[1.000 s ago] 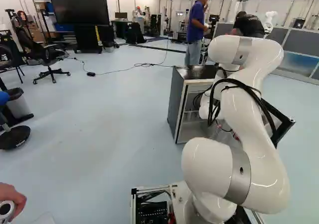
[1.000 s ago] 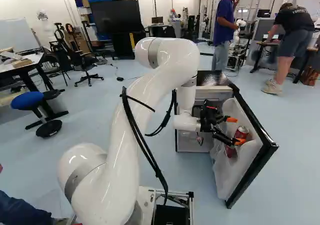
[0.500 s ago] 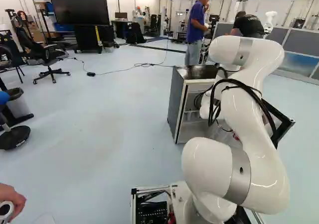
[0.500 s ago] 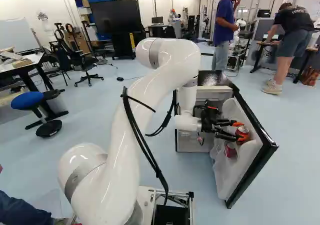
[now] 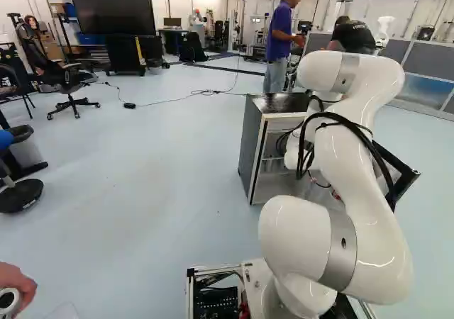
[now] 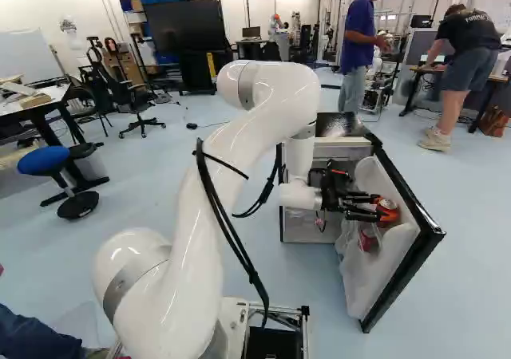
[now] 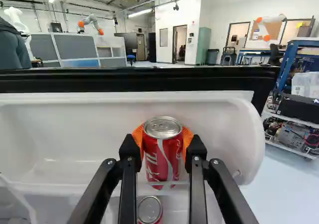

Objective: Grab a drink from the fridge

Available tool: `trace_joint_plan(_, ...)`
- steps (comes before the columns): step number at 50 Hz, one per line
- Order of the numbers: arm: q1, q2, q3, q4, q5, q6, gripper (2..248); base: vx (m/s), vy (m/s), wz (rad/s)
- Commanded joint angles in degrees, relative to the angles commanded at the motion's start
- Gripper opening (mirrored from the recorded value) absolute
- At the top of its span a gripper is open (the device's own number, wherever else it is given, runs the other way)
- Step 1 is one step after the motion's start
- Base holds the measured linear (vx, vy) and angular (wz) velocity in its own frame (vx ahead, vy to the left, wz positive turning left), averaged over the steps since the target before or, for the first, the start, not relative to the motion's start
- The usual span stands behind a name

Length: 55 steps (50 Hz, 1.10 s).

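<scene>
The gripper (image 6: 374, 207) reaches into the open fridge door (image 6: 399, 291) in the right base view. Seen from the wrist, the gripper (image 7: 162, 152) is shut on a red can (image 7: 162, 157), an orange pad against each side of it. The can stands upright in the white door bin (image 7: 75, 129). A second red can (image 7: 149, 210) sits lower in the door, below the held one; mostly its lid shows. The fridge (image 5: 254, 145) is largely hidden behind my arm in the left base view.
The door's black edge (image 7: 139, 79) runs just beyond the bin. Past the door stands a cart (image 7: 294, 132) with equipment. Other robots (image 7: 90, 22) are mounted farther off. A blue stool (image 6: 44, 161) and an office chair (image 6: 132, 104) stand at the left of the right base view.
The fingers stood spread around the upper can a second ago and have closed onto it. The arm and base look unmoved.
</scene>
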Motion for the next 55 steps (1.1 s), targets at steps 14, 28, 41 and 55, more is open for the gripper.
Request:
trace_joint_plan(14,0.0,0.0,0.0,0.0,0.0,0.0,96,0.0,0.0,0.0)
trace_joint_plan(28,0.0,0.6,0.3,0.0,0.0,0.0,96,0.0,0.0,0.0)
trace_joint_plan(41,0.0,2.5,1.1,0.0,0.0,0.0,96,0.0,0.0,0.0)
trace_joint_plan(55,0.0,2.9,1.4,0.0,0.0,0.0,96,0.0,0.0,0.0)
